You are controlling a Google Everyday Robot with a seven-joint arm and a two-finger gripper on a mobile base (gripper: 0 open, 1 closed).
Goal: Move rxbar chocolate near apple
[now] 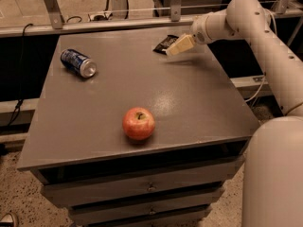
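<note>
The rxbar chocolate [165,43] is a small flat black bar lying at the far edge of the grey table [118,93], right of middle. The gripper [173,49] with pale fingers reaches in from the right and sits right at the bar's right end, partly covering it. The apple [138,123], red-orange with a yellowish patch by its stem, stands near the table's front edge, well in front of the bar.
A blue soda can [78,63] lies on its side at the far left of the table. The white arm [255,27] runs along the table's right side, with the robot's body [274,174] at the front right. Drawers sit below the tabletop.
</note>
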